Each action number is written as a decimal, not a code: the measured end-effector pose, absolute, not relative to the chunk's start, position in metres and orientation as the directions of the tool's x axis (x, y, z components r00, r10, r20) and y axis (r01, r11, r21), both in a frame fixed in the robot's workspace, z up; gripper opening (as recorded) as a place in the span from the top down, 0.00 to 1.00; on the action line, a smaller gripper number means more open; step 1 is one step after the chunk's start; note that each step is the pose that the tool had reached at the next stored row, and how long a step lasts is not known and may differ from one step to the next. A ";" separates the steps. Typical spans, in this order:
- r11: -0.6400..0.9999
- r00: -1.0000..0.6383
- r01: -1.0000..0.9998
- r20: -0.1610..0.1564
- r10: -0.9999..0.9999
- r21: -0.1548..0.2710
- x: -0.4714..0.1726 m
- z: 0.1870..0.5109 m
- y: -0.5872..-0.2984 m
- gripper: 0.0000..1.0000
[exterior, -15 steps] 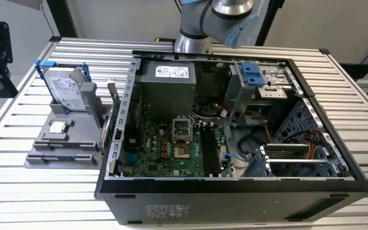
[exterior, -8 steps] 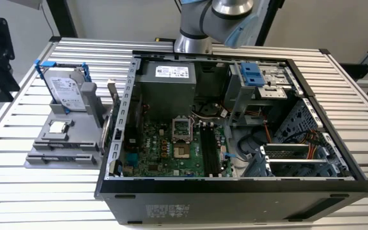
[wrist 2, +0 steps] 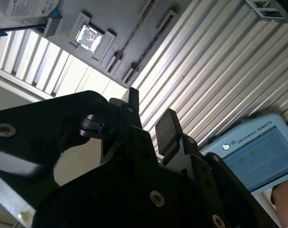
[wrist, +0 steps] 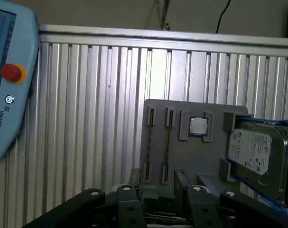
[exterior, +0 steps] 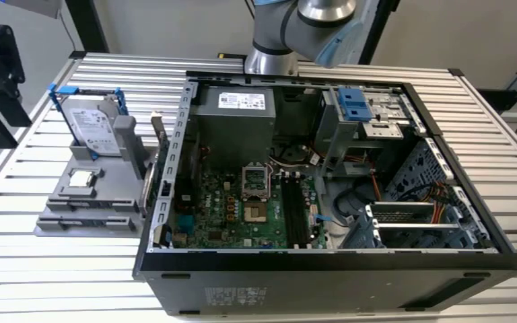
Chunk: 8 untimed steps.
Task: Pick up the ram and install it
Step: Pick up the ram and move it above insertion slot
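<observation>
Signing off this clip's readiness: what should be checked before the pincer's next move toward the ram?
1. Pincer open and holding nothing: ok.
2. Ram standing at the edge of the grey holder, beside the case, not picked up: ok.
3. Pincer lined up over the ram: not yet.
4. Long memory slots on the motherboard look empty: ok.
5. Case side open, slots reachable from above: ok.

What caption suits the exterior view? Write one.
Open computer case on slatted table, beside gray fixture holding hard drive and processor.
</observation>
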<state>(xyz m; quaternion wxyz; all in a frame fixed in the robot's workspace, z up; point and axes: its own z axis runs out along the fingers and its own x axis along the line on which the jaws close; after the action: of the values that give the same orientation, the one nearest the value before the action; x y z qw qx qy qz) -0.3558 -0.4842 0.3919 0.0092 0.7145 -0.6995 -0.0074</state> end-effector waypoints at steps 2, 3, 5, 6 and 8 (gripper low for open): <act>0.012 -0.012 -1.000 0.000 -1.000 0.023 -0.356 0.389 -0.484 0.00; 0.022 -0.022 -0.999 -0.002 -1.000 0.024 -0.356 0.388 -0.484 0.00; 0.027 -0.028 -0.999 -0.012 -1.000 0.024 -0.356 0.386 -0.484 0.00; 0.027 -0.028 -0.999 -0.017 -0.999 0.024 -0.356 0.385 -0.484 0.00; 0.026 -0.027 -0.999 -0.021 -0.999 0.020 -0.356 0.382 -0.484 0.00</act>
<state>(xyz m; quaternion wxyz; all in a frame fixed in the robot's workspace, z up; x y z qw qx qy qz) -0.3559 -0.4842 0.3822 -0.0004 0.6976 -0.7163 -0.0147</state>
